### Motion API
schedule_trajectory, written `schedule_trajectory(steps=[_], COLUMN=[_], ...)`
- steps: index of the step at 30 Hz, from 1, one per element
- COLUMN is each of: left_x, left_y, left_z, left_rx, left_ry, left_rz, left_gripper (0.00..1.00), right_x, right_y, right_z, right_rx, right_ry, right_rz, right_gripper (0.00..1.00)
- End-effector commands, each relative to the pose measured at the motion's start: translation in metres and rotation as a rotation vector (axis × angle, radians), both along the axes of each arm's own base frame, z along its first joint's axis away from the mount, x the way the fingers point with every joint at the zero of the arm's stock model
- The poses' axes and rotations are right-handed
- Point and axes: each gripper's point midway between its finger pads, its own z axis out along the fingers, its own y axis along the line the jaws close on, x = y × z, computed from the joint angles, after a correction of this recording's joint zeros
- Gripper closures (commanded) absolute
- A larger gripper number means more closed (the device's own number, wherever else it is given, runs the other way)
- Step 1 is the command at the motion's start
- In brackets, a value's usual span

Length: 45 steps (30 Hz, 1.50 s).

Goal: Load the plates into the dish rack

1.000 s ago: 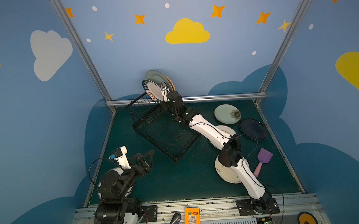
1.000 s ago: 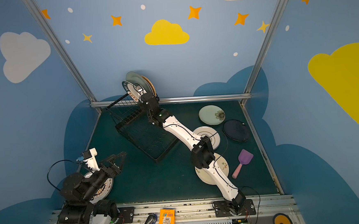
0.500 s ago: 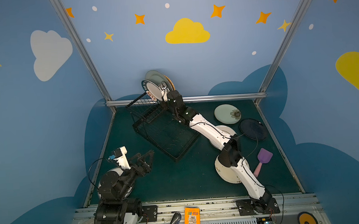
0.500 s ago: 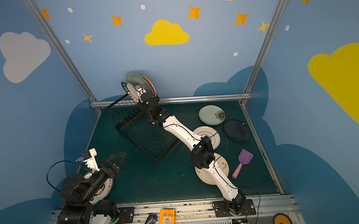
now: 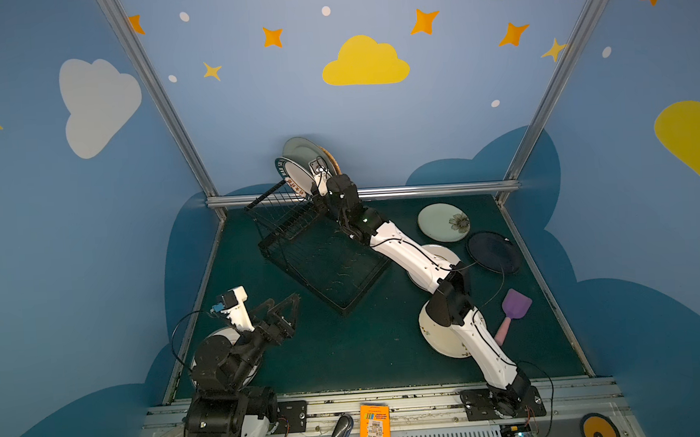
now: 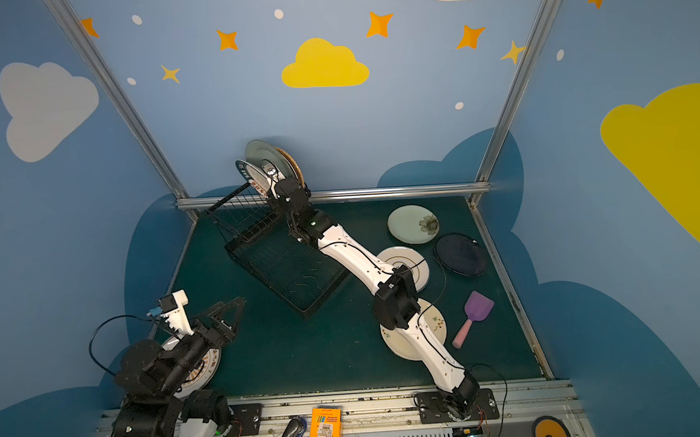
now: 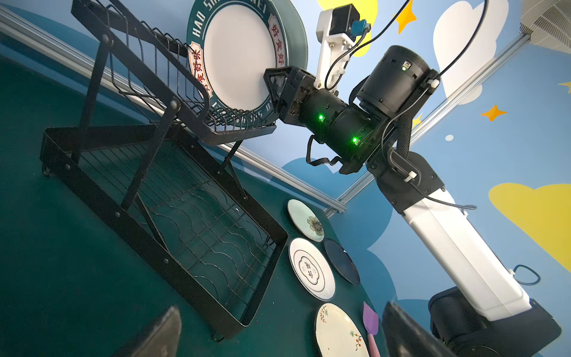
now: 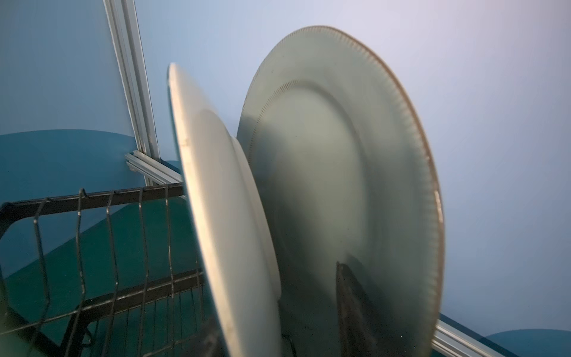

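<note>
**Three plates racked, five still on the mat**

Nearly nothing has shifted in both top views over the last second. The one change is at my right gripper (image 7: 272, 83), whose jaws have eased off the lettered-rim plate (image 5: 295, 175).

Nearest, at the lower left of a top view, my left gripper (image 5: 281, 311) hangs over the green mat (image 5: 348, 353), spread wide and empty. A sunburst plate (image 6: 207, 361) lies flat under that arm. At the lower right a cream floral plate (image 5: 435, 339) lies under my right arm, with a purple spatula (image 5: 514, 307) just beside it. Farther up the right side lie a white emblem plate (image 7: 310, 269), a dark navy plate (image 5: 494, 252) and a pale green flower plate (image 5: 442, 222). I judge those five are what is left.

Mid-frame sits the dish rack (image 5: 330, 266), its tray base bare of plates. Farthest, at upper centre, its raised basket holds three plates on edge. The lettered-rim plate is in front, then a pale green ribbed plate (image 8: 340, 154), then an orange woven plate (image 5: 333, 162).

In the right wrist view one of my fingers (image 8: 349, 296) stands clear of the lettered plate's back, with a gap showing. The other is only a dark blur past its rim. So the jaws straddle the rim, partly spread and not pinching. I judge the plate rests in its slot on its own.
</note>
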Motion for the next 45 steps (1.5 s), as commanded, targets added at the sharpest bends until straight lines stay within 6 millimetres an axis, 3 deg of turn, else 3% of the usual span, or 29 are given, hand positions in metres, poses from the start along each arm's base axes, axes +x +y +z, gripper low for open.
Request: schedule_trajectory(steps=[1, 24, 45], left_x=[-0.002, -0.002, -0.001], left_y=[-0.002, -0.003, -0.003], left_z=[0.004, 0.005, 0.005], left_rx=[-0.003, -0.006, -0.008], left_ry=[-0.027, -0.028, -0.029], left_rz=[-0.013, -0.016, -0.018], left_gripper=[0.0, 0.0, 0.0], right_x=[-0.015, -0.001, 0.008], right_y=[-0.014, -0.04, -0.06], right_z=[0.068, 0.089, 0.099], right_rx=[0.09, 0.096, 0.101], right_ry=[-0.098, -0.154, -0.161], right_rz=[0.005, -0.063, -0.109], right_gripper=[0.51, 0.28, 0.23])
